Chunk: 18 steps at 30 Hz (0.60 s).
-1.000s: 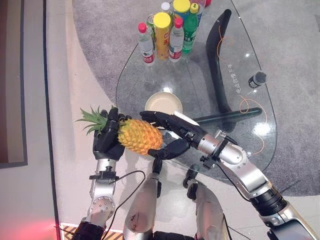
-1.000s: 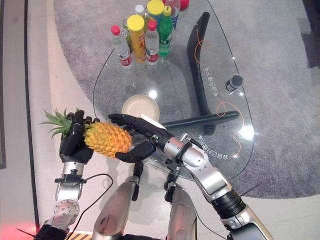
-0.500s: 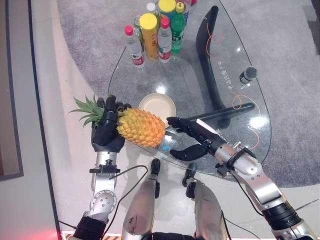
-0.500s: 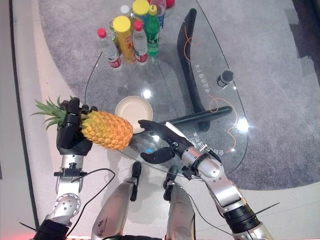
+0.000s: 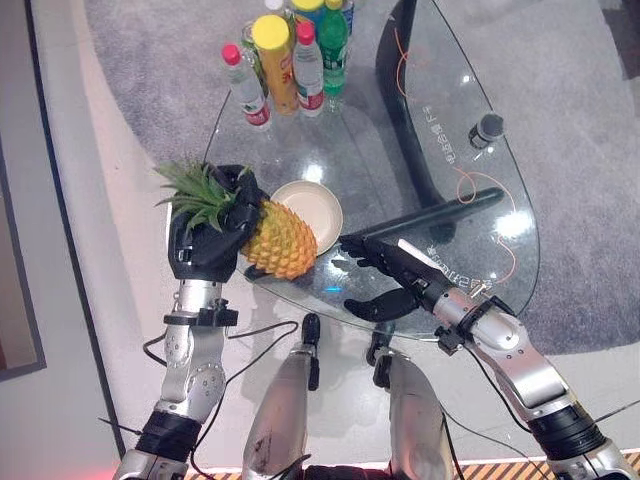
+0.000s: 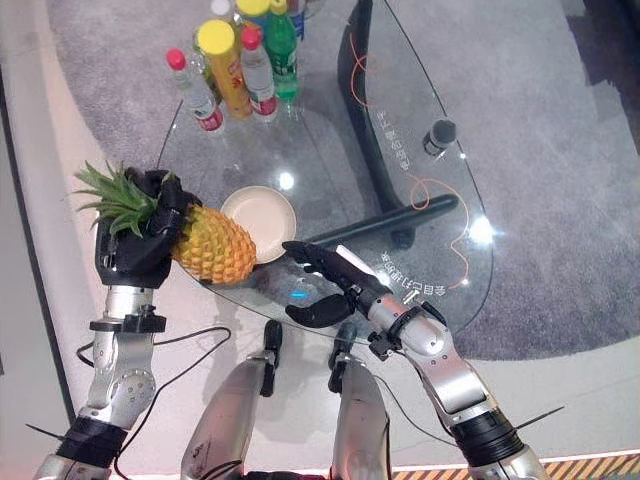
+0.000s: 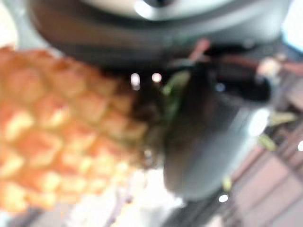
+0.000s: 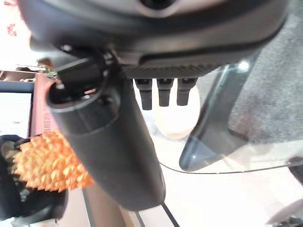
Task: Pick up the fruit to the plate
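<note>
1. So, left eye view: left hand [image 5: 205, 240] is clenched round the pineapple [image 5: 279, 238] at its crown end; fruit is tilted, its base just beside the plate [image 5: 318, 205] on the glass desk [image 5: 400, 150].
2. Right eye view: right hand [image 6: 330, 278] is released, fingers straight, holding nothing, over the desk's near edge. Bottles [image 6: 232, 68] stand at the far end.
3. Left wrist view: pineapple skin close to the hand, blurred.
4. Right wrist view: thumb and fingers apart; pineapple and plate beyond.
</note>
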{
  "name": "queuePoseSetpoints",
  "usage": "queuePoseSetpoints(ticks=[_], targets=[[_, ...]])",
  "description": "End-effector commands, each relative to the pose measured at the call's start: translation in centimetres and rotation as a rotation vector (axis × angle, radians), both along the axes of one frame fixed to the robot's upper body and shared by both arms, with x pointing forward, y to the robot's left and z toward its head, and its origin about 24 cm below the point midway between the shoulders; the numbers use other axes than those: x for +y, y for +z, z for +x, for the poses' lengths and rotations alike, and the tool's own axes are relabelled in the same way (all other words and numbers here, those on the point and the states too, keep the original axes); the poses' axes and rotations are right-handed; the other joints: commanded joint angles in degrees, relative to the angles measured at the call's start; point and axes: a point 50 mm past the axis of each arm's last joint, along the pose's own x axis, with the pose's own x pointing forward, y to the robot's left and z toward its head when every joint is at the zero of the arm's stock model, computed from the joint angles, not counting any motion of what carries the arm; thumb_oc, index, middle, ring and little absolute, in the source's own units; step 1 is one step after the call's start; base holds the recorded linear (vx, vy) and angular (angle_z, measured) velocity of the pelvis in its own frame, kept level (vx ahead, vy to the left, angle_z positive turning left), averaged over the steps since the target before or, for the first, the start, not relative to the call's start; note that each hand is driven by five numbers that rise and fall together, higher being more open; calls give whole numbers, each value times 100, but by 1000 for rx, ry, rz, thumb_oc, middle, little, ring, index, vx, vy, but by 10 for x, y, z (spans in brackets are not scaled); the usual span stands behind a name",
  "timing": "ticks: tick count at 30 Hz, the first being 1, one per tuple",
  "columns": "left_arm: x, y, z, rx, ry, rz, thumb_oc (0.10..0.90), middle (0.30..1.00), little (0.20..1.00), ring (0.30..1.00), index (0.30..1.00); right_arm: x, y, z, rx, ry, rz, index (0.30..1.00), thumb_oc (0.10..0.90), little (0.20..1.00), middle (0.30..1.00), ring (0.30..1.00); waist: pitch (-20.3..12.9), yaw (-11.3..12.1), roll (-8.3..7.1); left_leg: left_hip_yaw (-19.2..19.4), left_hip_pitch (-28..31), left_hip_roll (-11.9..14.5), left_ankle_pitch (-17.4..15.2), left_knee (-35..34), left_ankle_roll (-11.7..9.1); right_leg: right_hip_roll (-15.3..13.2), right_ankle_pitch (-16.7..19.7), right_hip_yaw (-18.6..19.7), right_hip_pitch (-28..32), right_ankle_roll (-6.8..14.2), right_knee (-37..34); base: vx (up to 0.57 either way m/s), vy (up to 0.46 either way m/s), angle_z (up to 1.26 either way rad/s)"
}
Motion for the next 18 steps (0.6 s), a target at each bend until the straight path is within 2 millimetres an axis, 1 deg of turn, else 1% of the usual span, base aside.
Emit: queuePoseSetpoints(ticks=[1,4,7,9,12,14,18], targets=[[4,72,-17,-421,158,51,100,300,200,300,300,13,33,-1,-98,120,50,900,800,900,900,900,-162,-42,116,246,-115,-284,-430,356,102,281,39,-90,-123,189,461,1,46,-12],[7,80,-11,-439,218,45,100,300,200,300,300,17,31,3,-67,137,51,900,800,900,900,900,-162,-78,102,278,-281,-259,-406,394,87,293,65,-71,-302,177,495,-9,24,-6],[6,85,-6,-450,277,35,100,300,200,300,300,26,29,5,-37,163,44,900,800,900,900,900,-162,-112,76,318,-470,-237,-463,502,77,314,29,-49,-505,176,594,-16,8,0],[4,92,-1,-474,303,28,100,300,200,300,300,33,31,7,-22,193,48,900,800,900,900,900,-162,-149,52,348,-685,-215,-474,584,65,333,37,-33,-725,168,660,-59,25,-1],[1,98,2,-499,332,21,100,300,200,300,300,40,31,9,-2,226,46,900,800,900,900,900,-162,-181,30,388,-872,-195,-477,629,54,364,50,-23,-928,156,698,-58,29,-1],[-3,104,5,-522,385,8,100,300,200,300,300,48,32,11,24,261,36,900,800,900,900,900,-162,-211,21,431,-1043,-177,-473,655,37,387,64,-20,-1123,150,735,-55,42,-2],[-6,110,11,-537,423,-5,100,300,200,300,300,54,32,14,59,294,31,900,800,900,900,900,-162,-245,6,489,-1243,-164,-454,669,19,410,111,-10,-1357,141,757,-39,53,-3]])
